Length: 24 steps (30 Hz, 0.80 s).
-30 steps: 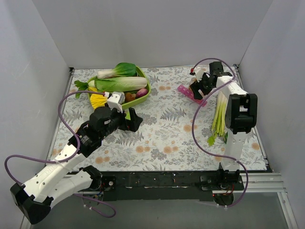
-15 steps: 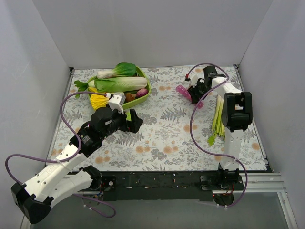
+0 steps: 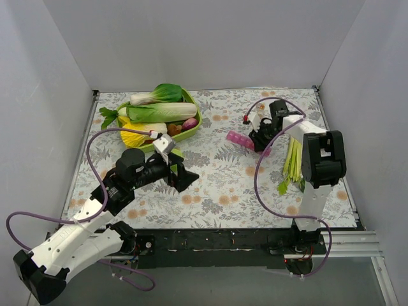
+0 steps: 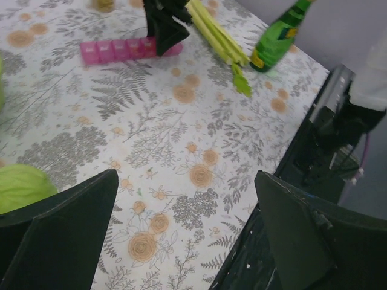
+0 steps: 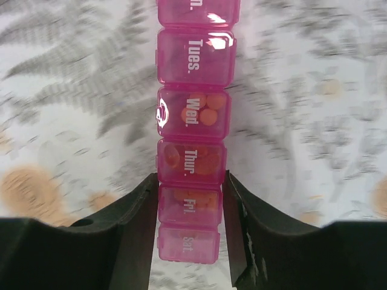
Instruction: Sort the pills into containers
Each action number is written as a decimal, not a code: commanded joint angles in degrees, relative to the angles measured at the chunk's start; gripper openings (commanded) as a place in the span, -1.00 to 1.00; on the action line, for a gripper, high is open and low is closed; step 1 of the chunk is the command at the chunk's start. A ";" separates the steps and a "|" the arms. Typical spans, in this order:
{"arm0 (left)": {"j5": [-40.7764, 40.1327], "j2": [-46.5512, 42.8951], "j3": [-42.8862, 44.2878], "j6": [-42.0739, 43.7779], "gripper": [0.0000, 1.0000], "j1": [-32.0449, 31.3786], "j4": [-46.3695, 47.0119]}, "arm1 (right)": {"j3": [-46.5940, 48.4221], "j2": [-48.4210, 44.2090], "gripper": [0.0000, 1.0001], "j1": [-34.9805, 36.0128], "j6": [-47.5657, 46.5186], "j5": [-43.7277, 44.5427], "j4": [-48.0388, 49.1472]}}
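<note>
The pink pill-box strip lies at the right back of the table, and also shows in the left wrist view. In the right wrist view its cells read Tues. to Sat. Orange pills show through the Wed., Thur. and Fri. lids. My right gripper is shut on the strip, with its fingers pressing both sides at the Fri. cell. My left gripper is open and empty above the table's middle. A small clear pill bottle stands just behind my right gripper.
A green oval bowl with leafy greens and small red-purple vegetables stands at the back left. A bunch of green stalks lies by the right arm. A green bottle stands beyond the stalks. The table's near edge is some way from my left gripper.
My right gripper has drawn the pill-box strip leftward and nearer, turning it. My left gripper has swung to the right and nearer over the table's middle.
</note>
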 commanded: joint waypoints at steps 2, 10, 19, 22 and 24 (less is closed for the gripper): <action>22.46 -2.44 -6.07 9.47 0.96 0.11 8.86 | -14.14 -10.54 -0.47 4.66 -13.15 -3.27 -6.90; 28.01 1.52 -10.82 22.20 0.96 -0.41 11.32 | -36.21 -26.01 -0.46 14.68 -23.99 -2.93 -7.09; 17.13 6.08 -18.99 34.78 0.96 -7.52 18.16 | -44.48 -35.33 0.00 20.23 -22.50 -1.96 -0.67; 13.60 9.59 -20.49 36.72 0.96 -9.11 23.62 | -44.05 -37.01 0.41 20.58 -21.80 -2.92 -0.31; 13.25 12.23 -20.76 37.25 0.96 -9.29 27.84 | -42.91 -37.37 0.54 20.66 -21.19 -4.41 -0.14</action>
